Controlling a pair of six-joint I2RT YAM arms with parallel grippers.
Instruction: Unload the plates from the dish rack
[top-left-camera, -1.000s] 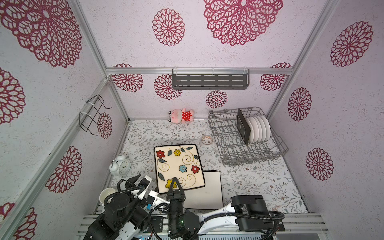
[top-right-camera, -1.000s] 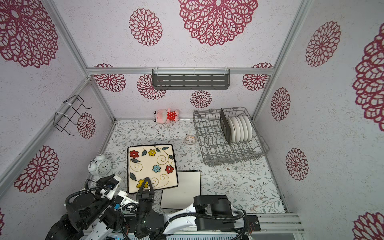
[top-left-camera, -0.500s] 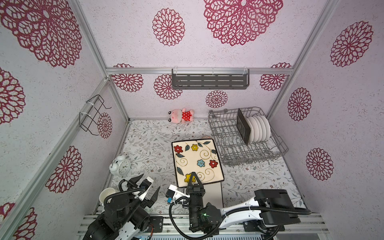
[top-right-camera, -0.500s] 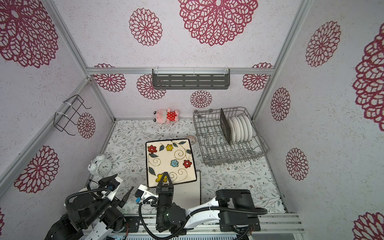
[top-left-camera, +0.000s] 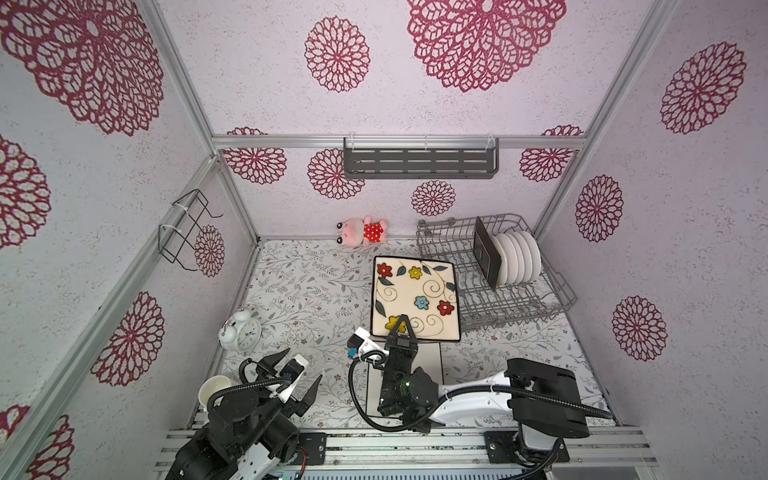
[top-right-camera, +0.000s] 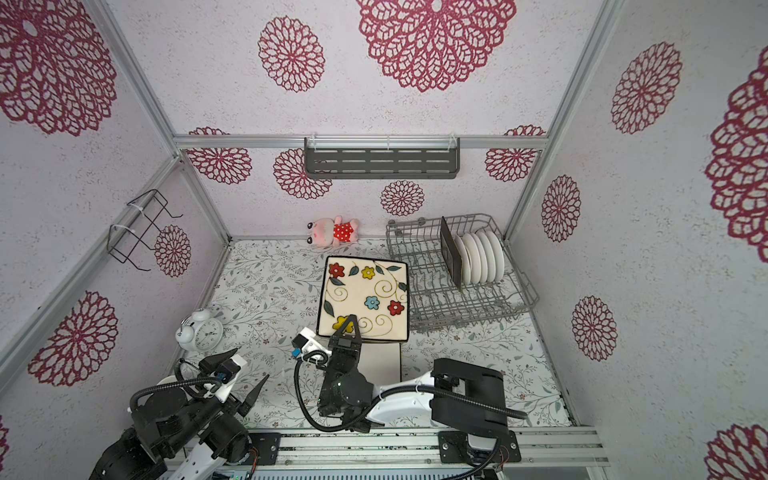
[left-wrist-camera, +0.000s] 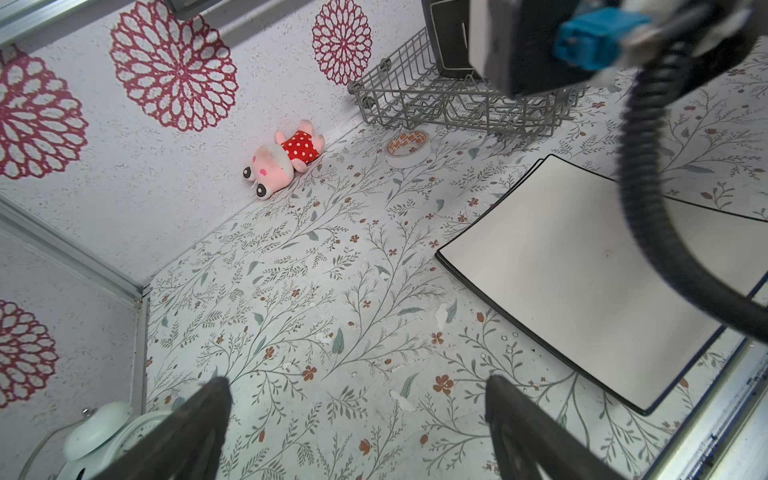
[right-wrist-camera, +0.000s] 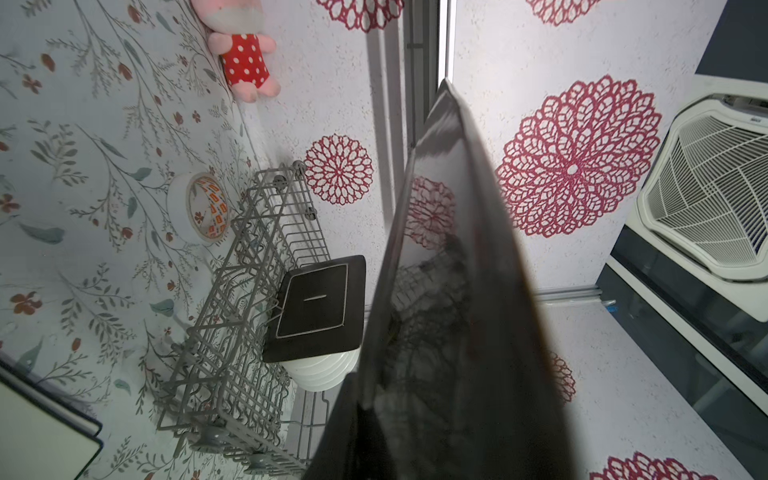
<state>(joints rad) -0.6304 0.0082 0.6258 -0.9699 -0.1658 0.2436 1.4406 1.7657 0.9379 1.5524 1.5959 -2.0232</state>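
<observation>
Flowered plate aloft beside the rack!
The flowered square plate (top-left-camera: 415, 291) hung face-up in the right gripper (top-left-camera: 400, 328), left of the grey dish rack (top-left-camera: 505, 305), where a black square (top-left-camera: 485, 255) and round white plates (top-left-camera: 521, 259) stood upright; white dark-rimmed squares (left-wrist-camera: 582, 266) lay stacked flat, near centre.

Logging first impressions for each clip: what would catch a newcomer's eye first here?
The flowered plate, pinched at its near edge by the right gripper and held above the middle of the table, just left of the rack. Next comes the rack's back right end, where a black plate and a row of white plates stand upright. The left gripper hangs open at the front left.
</observation>
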